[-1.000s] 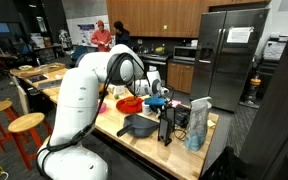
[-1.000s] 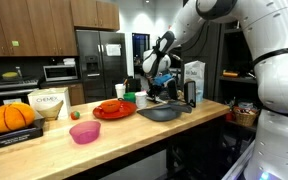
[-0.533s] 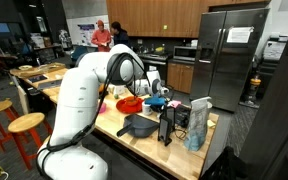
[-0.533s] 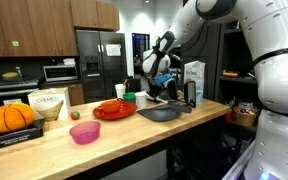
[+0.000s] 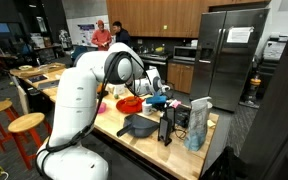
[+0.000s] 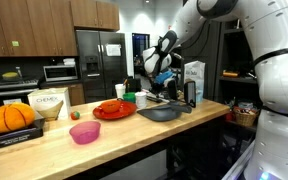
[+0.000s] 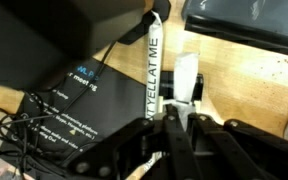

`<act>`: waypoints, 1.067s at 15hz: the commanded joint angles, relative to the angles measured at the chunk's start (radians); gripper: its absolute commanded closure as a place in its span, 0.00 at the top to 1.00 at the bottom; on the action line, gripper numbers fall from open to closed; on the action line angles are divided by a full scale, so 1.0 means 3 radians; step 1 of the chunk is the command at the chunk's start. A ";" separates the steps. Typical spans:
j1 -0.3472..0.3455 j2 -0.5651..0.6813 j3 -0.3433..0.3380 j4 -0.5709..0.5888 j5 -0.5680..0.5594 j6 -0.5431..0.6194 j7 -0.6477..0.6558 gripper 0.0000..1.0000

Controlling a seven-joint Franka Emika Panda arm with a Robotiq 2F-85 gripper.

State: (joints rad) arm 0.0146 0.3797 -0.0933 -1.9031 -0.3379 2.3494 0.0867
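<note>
White flat strip with black lettering (image 7: 152,65): it runs past the left side of the nearly closed jaws of the gripper (image 7: 164,120), over the light wooden countertop (image 7: 234,75). Just beside it are a small white cap-like piece (image 7: 187,78) and a black printed box (image 7: 64,115). Farther out in an exterior view are a dark grey pan (image 6: 162,113) and a red plate (image 6: 112,111).

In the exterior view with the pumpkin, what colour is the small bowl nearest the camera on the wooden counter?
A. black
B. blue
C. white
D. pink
D: the bowl on the counter, not far from the pumpkin, is plainly pink.
</note>
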 commanded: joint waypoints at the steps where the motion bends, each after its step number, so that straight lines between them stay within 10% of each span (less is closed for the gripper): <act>1: 0.0099 -0.0243 -0.0108 -0.0087 -0.0240 -0.0089 0.0248 0.02; 16: 0.0234 -0.0742 0.0030 -0.0131 -0.0858 -0.0266 0.0761 0.02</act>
State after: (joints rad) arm 0.0805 0.2240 -0.1029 -1.9054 -0.5813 2.2741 0.2919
